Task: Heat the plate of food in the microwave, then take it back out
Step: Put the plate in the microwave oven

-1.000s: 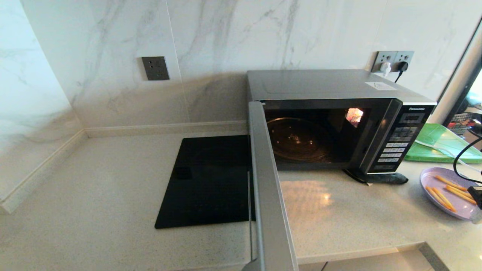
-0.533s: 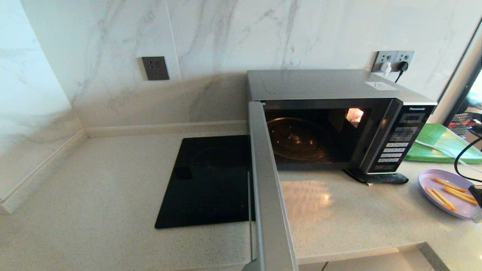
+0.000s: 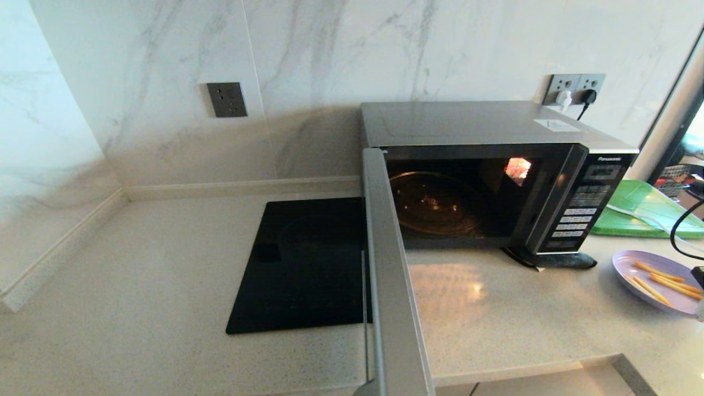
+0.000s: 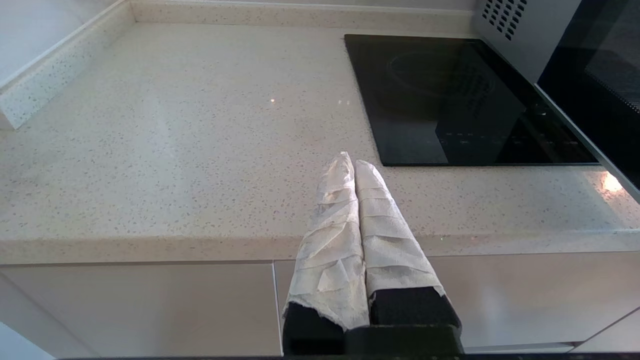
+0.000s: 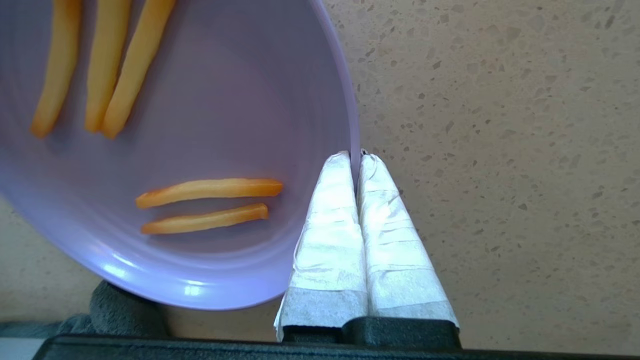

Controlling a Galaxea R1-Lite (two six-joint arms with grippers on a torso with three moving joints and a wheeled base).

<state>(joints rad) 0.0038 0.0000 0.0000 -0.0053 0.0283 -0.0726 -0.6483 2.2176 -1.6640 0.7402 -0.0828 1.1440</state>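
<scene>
The microwave [image 3: 495, 126] stands at the back of the counter with its door [image 3: 390, 264] swung wide open toward me; the glass turntable [image 3: 434, 203] inside is bare. The lilac plate of food [image 3: 624, 264] is at the far right of the counter, carrying several orange-tan sticks [image 3: 660, 278]. My right gripper [image 5: 356, 155] is shut on the plate's [image 5: 210, 100] rim, one finger inside and one outside. My left gripper [image 4: 348, 162] is shut on nothing, low at the counter's front edge, left of the cooktop.
A black glass cooktop [image 3: 302, 264] lies left of the open door. A green board [image 3: 643, 212] sits behind the plate, with a black cable [image 3: 679, 231] looping over it. Marble walls close the back and left.
In the head view the plate has shifted slightly to the right and its outline looks flatter. The right gripper stays shut on its rim. The microwave door has not moved.
</scene>
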